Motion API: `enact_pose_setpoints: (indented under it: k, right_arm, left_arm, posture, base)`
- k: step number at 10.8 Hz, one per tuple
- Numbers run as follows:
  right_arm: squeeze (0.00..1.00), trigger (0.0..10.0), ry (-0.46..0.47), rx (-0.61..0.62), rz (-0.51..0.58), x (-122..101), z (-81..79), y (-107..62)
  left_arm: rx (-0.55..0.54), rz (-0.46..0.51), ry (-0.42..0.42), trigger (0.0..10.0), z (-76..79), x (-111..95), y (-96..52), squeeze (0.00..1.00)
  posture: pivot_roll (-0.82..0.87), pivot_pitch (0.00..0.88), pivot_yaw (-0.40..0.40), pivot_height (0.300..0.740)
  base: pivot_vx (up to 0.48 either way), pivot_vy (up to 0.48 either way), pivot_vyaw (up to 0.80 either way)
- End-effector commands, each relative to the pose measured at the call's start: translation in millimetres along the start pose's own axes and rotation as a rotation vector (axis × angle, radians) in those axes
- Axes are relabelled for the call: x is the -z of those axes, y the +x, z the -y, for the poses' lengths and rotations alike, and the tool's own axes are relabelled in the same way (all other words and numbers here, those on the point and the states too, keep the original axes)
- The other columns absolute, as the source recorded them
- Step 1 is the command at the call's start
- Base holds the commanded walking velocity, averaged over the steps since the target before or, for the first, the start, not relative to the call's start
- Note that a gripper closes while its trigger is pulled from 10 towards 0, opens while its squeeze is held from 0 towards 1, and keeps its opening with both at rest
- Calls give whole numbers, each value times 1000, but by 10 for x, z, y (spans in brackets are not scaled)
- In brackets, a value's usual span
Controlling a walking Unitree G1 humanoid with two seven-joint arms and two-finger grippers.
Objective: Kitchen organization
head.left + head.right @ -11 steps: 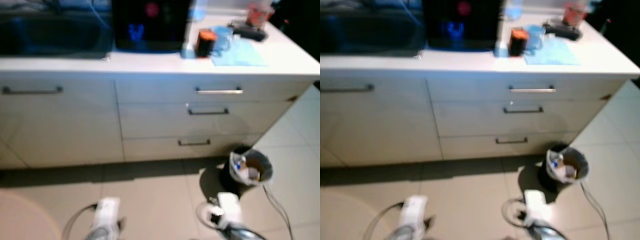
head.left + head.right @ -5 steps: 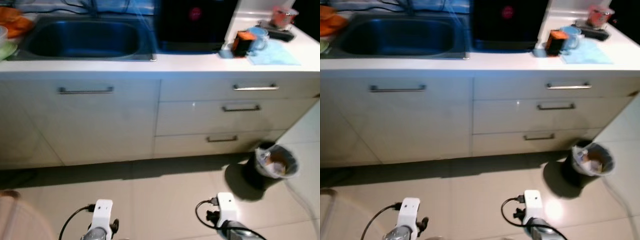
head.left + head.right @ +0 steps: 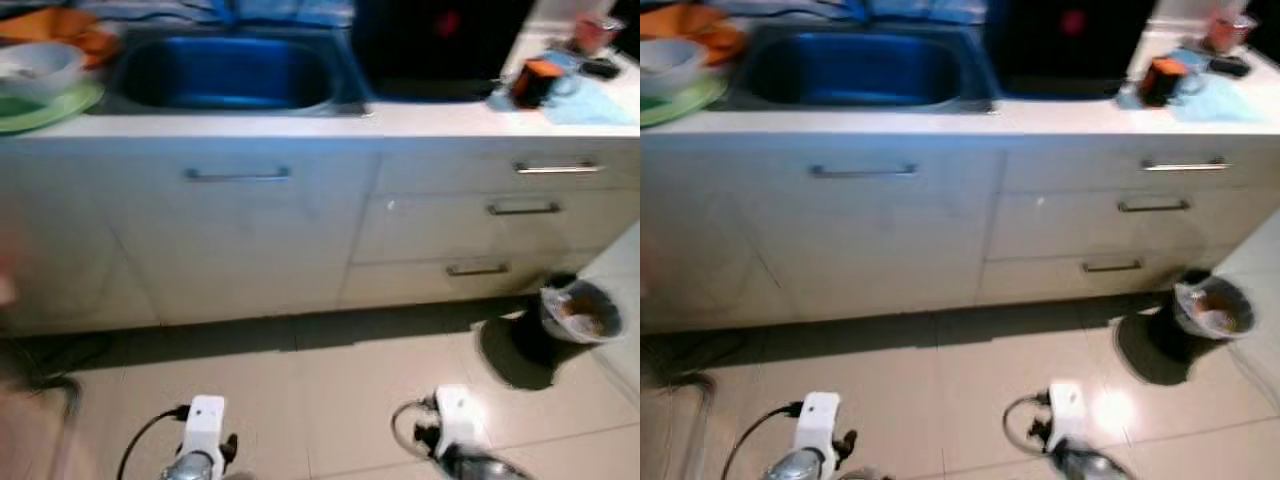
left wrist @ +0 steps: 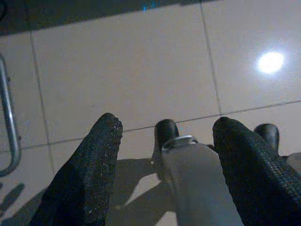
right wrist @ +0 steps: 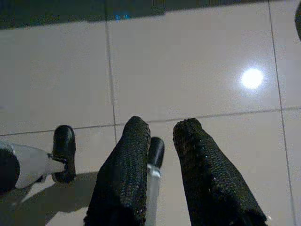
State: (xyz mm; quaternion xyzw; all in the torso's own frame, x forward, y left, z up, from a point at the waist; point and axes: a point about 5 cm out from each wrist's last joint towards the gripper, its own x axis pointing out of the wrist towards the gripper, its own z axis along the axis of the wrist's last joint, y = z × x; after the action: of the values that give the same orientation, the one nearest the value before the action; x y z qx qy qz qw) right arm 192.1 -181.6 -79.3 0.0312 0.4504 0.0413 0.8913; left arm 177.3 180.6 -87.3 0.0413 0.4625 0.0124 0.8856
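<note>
The sink [image 3: 228,72] sits in the white counter [image 3: 300,122]. To its left are a bowl [image 3: 38,66] on a green plate [image 3: 45,105]; to its right a black appliance [image 3: 440,45], then an orange cup [image 3: 533,82]. Below and right of the sink, a bin [image 3: 582,312] stands on the floor [image 3: 940,370]. The head views cannot settle the fingers; the wrist views do: left gripper [image 4: 164,155] hangs wide, right gripper [image 5: 161,141] narrow, both holding nothing over the tiles.

A white kitchen counter [image 3: 300,125] holds a dark steel sink [image 3: 225,75], a pale bowl [image 3: 35,65] on a green plate [image 3: 55,105] at its left end, and an orange-and-black cup [image 3: 533,82] near its right.
</note>
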Motion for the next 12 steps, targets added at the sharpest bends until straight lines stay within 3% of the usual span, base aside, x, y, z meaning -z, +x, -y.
enact_pose_setpoints:
  k: [1, 3, 5, 12]
  right_arm:
    - [0, 10000, -3, 20, -11, 47, 81, -26]
    - [0, 10000, -28, 12, -14, 39, 82, -25]
    - [0, 10000, -34, 10, -11, 34, 84, -26]
    - [0, 10000, -16, 5, -12, 37, 71, -23]
  left_arm:
    - [18, -7, -3, 10000, 75, 18, -1, 0]
    - [13, -20, 1, 10000, 71, 33, -2, 0]
    - [12, -24, 3, 10000, 75, 37, -2, 0]
    - [13, -27, 5, 10000, 77, 23, 1, 0]
  posture:
    - [35, 79, -45, 740]
    - [36, 80, -46, 740]
    - [37, 81, -47, 740]
    - [38, 82, -46, 740]
  base:
    - [0, 0, 0]
    - [120, 0, 0]
    - [270, 0, 800]
    - [270, 0, 0]
